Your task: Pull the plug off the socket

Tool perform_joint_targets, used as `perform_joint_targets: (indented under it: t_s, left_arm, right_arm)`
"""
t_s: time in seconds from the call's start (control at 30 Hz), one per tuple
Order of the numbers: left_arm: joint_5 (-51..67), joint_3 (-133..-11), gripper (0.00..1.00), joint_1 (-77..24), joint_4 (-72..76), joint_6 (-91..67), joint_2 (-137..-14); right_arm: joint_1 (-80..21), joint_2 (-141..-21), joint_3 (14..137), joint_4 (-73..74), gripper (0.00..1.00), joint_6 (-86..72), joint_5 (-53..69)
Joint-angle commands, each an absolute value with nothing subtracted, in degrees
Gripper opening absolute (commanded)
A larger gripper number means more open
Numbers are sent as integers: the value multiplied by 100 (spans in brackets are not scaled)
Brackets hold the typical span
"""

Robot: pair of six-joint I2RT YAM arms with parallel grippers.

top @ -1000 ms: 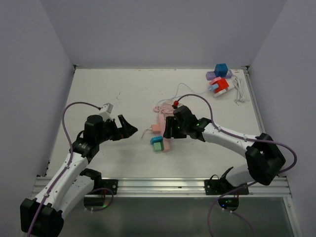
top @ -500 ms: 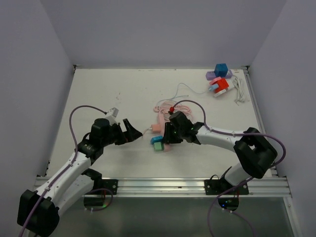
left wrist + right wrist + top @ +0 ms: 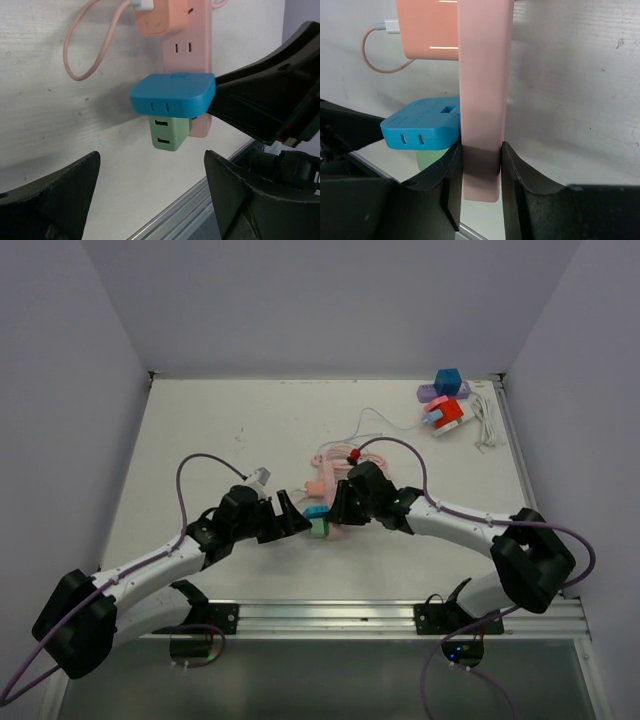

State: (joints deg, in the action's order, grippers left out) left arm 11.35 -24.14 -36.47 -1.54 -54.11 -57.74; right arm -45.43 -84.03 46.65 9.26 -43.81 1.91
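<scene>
A pink power strip [image 3: 334, 502] lies mid-table with an orange adapter [image 3: 318, 488], a blue plug [image 3: 316, 511] and a green plug [image 3: 320, 531] in it. My right gripper [image 3: 338, 510] is shut on the strip's near end; in the right wrist view its fingers [image 3: 451, 186] press both sides of the strip [image 3: 485, 75]. My left gripper [image 3: 298, 519] is open just left of the blue and green plugs. In the left wrist view the blue plug [image 3: 172, 92] and green plug [image 3: 169, 134] sit ahead of my open left gripper [image 3: 152, 200], not touched.
A purple strip with a blue cube plug [image 3: 447, 381] and a red-and-white plug [image 3: 444, 414] lies at the back right, with a white cable [image 3: 486, 424] beside it. A pink cord loops behind the strip. The metal rail [image 3: 330, 616] runs along the near edge.
My left arm has reached right and forward, bringing its open gripper up to the blue and green plugs. My right gripper has closed on the pink strip.
</scene>
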Motion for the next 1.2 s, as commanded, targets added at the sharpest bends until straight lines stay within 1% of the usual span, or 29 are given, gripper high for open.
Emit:
perform_joint_targets:
  t_s: [0.0,0.1,0.33,0.43,0.6,0.7,0.73,0.8,0.83,0.87,0.9,1.07,1.17]
  left_arm:
    - [704,-2786,88,-3910,325,-5704,-6055]
    - [554,-2883,84,-4034,439,-5748,-6222]
    - [641,-2918,71,-4096,983,-5748,-6486]
    - [659,-2927,64,-4157,1107,-5774,-6618]
    - [659,-2865,56,-4192,1169,-5836,-6732]
    - [642,-2821,45,-4192,1204,-5845,-6689]
    - [607,-2804,35,-4192,1213,-5853,-6671]
    - [554,-2786,22,-4192,1204,-5845,-6575]
    - [519,-2777,9,-4192,1178,-5845,-6531]
    - [458,-2760,1,-4192,1160,-5845,-6495]
    - [448,-2751,0,-4192,1151,-5845,-6417]
    - [211,-2707,0,-4192,1028,-5818,-6153]
    - [106,-2751,0,-4184,879,-5766,-5968]
  right_arm:
    - [-4562,-7954,4843,299,0,-4833,35]
    - [-4562,-7893,4799,176,0,-5009,53]
    - [-4562,-7787,4456,-334,0,-5405,325]
    - [-4570,-7761,4403,-369,0,-5440,343]
    - [-4570,-7699,4342,-518,0,-5475,378]
    - [-4570,-7690,4324,-562,0,-5449,404]
    - [-4570,-7690,4307,-563,0,-5441,387]
    - [-4562,-7647,4272,-563,0,-5405,352]
    - [-4570,-7638,4211,-563,0,-5388,334]
    - [-4570,-7620,4184,-563,0,-5362,317]
    - [-4570,-7585,4131,-563,0,-5335,308]
    - [-4562,-7348,3885,-413,0,-5159,80]
    - [-4562,-7181,3744,-133,0,-5028,-254]
